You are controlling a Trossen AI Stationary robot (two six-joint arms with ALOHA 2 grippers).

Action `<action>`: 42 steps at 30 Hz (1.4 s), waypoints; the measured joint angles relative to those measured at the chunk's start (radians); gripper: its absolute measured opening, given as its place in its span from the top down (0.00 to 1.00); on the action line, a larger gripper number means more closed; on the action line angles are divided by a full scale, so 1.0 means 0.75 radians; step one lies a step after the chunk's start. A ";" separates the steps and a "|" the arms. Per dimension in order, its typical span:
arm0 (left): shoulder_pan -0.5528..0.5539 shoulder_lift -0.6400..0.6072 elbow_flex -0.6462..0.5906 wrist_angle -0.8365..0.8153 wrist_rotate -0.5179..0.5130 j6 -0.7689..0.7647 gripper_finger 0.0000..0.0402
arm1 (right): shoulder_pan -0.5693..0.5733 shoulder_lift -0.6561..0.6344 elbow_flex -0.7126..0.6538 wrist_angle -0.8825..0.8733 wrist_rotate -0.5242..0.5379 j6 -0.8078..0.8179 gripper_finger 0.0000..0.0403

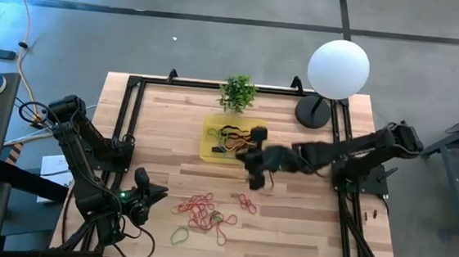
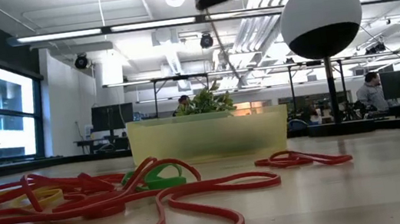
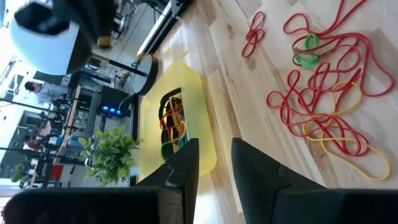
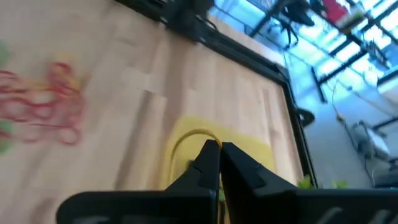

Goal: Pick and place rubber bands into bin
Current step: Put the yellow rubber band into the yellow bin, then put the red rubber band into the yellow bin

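The yellow bin [image 1: 211,148] lies in front of the potted plant and holds several rubber bands [image 3: 173,121]. More rubber bands [image 1: 204,212], mostly red with some yellow and green, lie tangled on the table nearer the front. My right gripper [image 4: 219,149] is shut on a yellowish band, high above the bin's near right part [image 1: 249,157]. My left gripper [image 3: 215,149] waits at the front left [image 1: 146,196], open and touching nothing. My right gripper pinches a yellowish rubber band between its two fingertips. A loop of the band [image 4: 182,142] curves out beside the tips. In the low view it hangs as a thin strand [image 2: 224,47] under the fingers, toward the bin [image 2: 207,134].
A single red band [image 1: 247,201] and a green one [image 1: 178,236] lie apart from the pile. A lamp with a white globe [image 1: 338,68] stands at the far right, its round base [image 1: 313,112] on the table. A black frame rail [image 1: 123,120] edges the board.
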 joint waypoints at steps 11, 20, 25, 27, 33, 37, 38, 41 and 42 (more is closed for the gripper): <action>0.000 0.000 0.000 -0.001 -0.015 0.001 0.79 | -0.372 0.109 0.000 0.011 -0.290 0.068 0.99; 0.000 0.000 0.000 -0.004 -0.025 0.009 0.79 | -0.507 0.307 -0.002 0.065 -0.497 0.165 0.99; 0.000 0.000 0.000 -0.005 -0.025 0.009 0.79 | -0.525 0.350 -0.003 0.073 -0.530 0.188 0.87; 0.000 0.000 0.000 -0.005 -0.025 0.009 0.79 | -0.526 0.351 -0.003 0.073 -0.525 0.213 0.80; 0.000 0.000 0.000 -0.004 -0.025 0.009 0.79 | -0.525 0.351 -0.003 0.073 -0.537 0.216 0.61; 0.000 0.000 0.000 -0.004 -0.025 0.009 0.79 | -0.525 0.351 -0.003 0.072 -0.531 0.220 0.53; 0.000 0.000 0.000 -0.004 -0.025 0.009 0.79 | -0.525 0.351 -0.003 0.068 -0.530 0.221 0.52; 0.000 0.000 0.000 -0.004 -0.025 0.009 0.79 | -0.537 0.351 0.001 -0.012 -0.487 0.235 0.51; 0.000 0.000 0.000 -0.004 -0.025 0.009 0.79 | -0.543 0.351 0.010 -0.075 -0.453 0.247 0.51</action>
